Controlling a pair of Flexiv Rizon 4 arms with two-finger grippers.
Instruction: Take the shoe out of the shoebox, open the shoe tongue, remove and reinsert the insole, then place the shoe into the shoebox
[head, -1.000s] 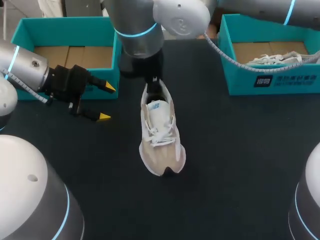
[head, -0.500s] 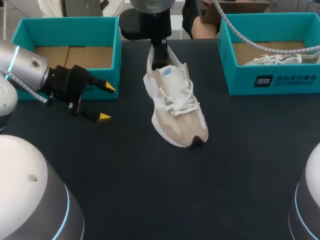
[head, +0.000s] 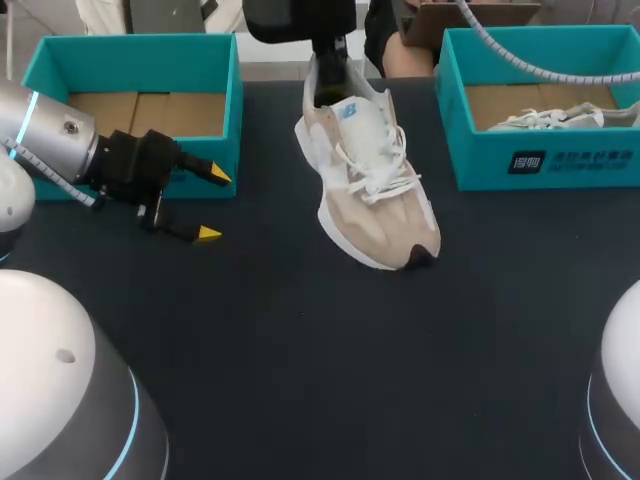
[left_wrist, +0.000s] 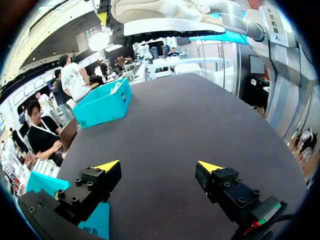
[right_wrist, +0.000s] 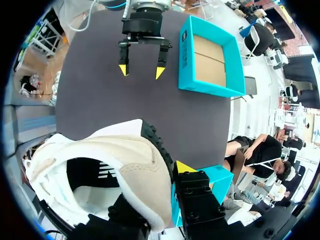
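Shoe (head: 372, 190) hangs between left shoebox (head: 130, 60) and right shoebox (head: 480, 165).

Bright, even light from overhead in every view. The dark table (head: 300, 380) swallows shadow, and any under the shoe (head: 370, 190) is too faint to trace. The white arm shell (head: 60, 370) is glossy, with soft highlights. Left wrist view: pale sheen spreads over the table's far end. Right wrist view: the shoe's inside is in deep shade, its tan outer side well lit.
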